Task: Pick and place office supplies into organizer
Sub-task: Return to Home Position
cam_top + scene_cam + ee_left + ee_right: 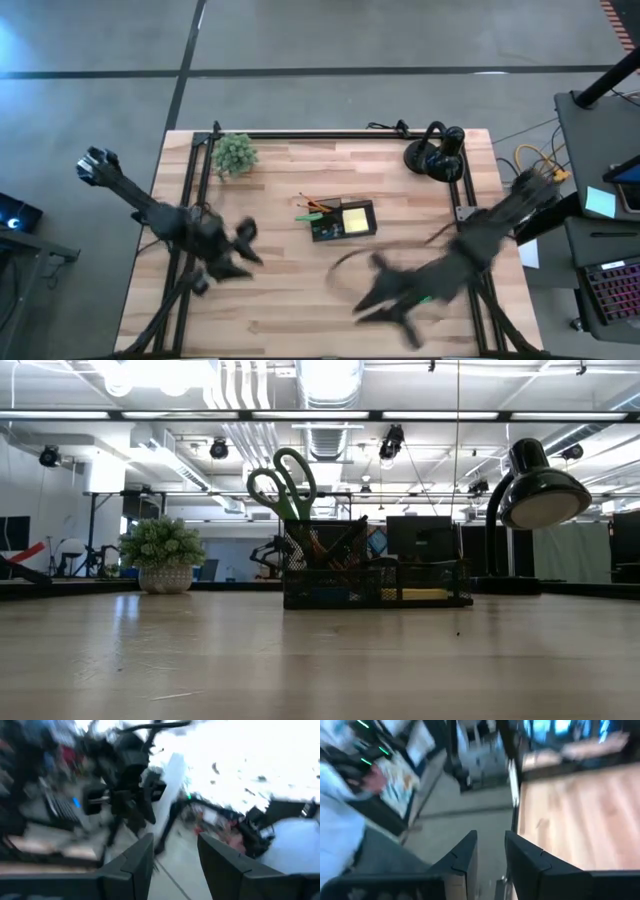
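The black mesh organizer (343, 220) stands at the table's middle; it also shows in the low view (375, 575). The yellow sticky pad (355, 218) lies in it, and the orange pencils (318, 204) and the green-handled scissors (285, 480) stick up out of it. My left gripper (245, 250) is open and empty over the table's left part, left of the organizer. My right gripper (378, 300) is empty near the table's front edge, right of the middle, with a narrow gap between its fingers (491, 865). Both arms are blurred.
A small green potted plant (235, 153) stands at the far left. A black desk lamp (437, 153) stands at the far right. A black frame (330, 134) runs along the table's far edge and sides. A desk with a keyboard (610, 285) stands beyond the table's right edge.
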`<state>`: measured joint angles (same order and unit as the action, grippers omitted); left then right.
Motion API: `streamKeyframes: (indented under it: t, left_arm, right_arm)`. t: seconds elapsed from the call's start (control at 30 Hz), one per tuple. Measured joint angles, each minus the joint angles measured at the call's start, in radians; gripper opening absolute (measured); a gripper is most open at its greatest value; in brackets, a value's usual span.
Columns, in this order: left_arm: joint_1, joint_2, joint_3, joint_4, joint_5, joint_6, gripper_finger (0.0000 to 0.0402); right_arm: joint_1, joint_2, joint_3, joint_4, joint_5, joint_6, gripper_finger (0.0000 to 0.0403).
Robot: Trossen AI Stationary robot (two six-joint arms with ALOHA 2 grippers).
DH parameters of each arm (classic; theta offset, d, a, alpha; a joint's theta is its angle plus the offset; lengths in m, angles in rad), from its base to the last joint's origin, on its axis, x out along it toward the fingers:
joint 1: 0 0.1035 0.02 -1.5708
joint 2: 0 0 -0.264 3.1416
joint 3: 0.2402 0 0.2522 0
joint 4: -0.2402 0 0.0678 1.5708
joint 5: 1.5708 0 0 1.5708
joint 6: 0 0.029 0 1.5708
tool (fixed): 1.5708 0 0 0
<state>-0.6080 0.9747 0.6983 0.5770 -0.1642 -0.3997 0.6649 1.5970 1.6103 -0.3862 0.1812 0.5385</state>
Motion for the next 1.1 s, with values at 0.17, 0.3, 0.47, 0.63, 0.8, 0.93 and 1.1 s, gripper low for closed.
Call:
streamKeyframes:
  t: [0.17, 0.3, 0.47, 0.63, 0.8, 0.93, 1.1]
  left_arm:
    - [0.007, -0.232, -0.073, -0.083, -0.007, 0.132, 0.0139]
    - [0.010, -0.404, -0.089, -0.314, -0.050, 0.144, 0.0139]
    - [0.009, -0.531, -0.143, -0.513, -0.219, 0.032, 0.0139]
    - [0.011, -0.633, -0.290, -0.292, -0.048, 0.240, 0.0139]
    - [0.034, -0.680, -0.451, -0.176, -0.214, 0.306, 0.0139]
    - [0.111, -0.735, -0.501, -0.139, -0.098, 0.305, 0.0139]
    - [0.214, -0.739, -0.533, -0.134, 0.107, 0.218, 0.0139]
  right_arm:
    - [0.000, -0.305, -0.239, 0.040, 0.118, -0.071, 0.0089]
    - [-0.002, -0.494, -0.462, 0.151, 0.122, -0.146, 0.0089]
    - [-0.033, -0.700, -0.697, 0.175, 0.326, 0.125, 0.0089]
    - [-0.054, -0.776, -0.892, 0.501, 0.218, -0.023, 0.0085]
    - [-0.201, -0.752, -1.010, 0.781, -0.017, -0.153, 0.0069]
    - [-0.375, -0.733, -1.012, 0.800, -0.222, -0.154, 0.0058]
    - [-0.543, -0.678, -0.975, 0.794, -0.325, -0.203, 0.0054]
